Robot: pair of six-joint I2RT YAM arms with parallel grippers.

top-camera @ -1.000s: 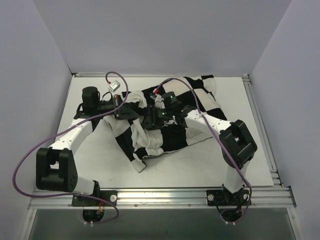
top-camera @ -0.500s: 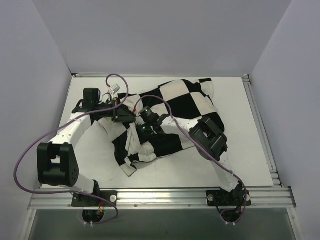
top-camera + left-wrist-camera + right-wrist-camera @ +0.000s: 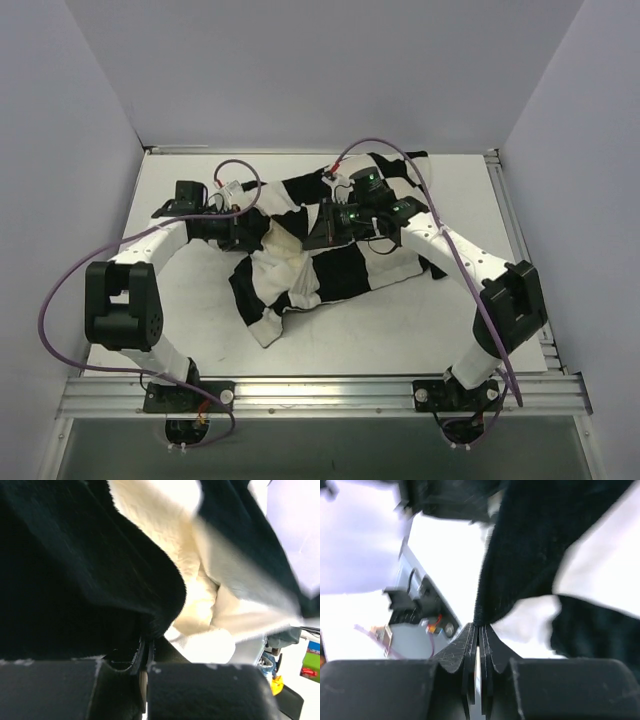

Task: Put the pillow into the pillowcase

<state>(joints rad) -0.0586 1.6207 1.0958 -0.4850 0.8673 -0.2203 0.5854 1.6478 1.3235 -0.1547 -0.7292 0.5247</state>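
Top view, pillowcase point(image 3: 370, 235): lies rumpled across the middle of the table point(image 3: 180, 310), with one corner near the back edge and a loose tail trailing toward the near left.
Top view, pillow point(image 3: 279, 243): only a cream patch shows, at the case's left end between the two grippers. The rest is covered by checked fabric.
Top view, left gripper point(image 3: 250, 230): at the case's left edge, touching the cloth. The jaw gap cannot be read from here.
Top view, right gripper point(image 3: 320, 222): on top of the case, just right of the cream patch. Its jaws are hidden under the wrist.
Left wrist view, left gripper point(image 3: 144, 652): jaws drawn nearly together, pinching a fold of black fabric.
Left wrist view, pillowcase point(image 3: 75, 580): the black fold fills the left side. Fuzzy cream cloth hangs at centre, and I cannot tell whether it is case or pillow.
Right wrist view, right gripper point(image 3: 479, 630): jaws pressed together on the hem of a black square.
Right wrist view, pillowcase point(image 3: 535, 545): rises from the fingers in blurred black and white panels.
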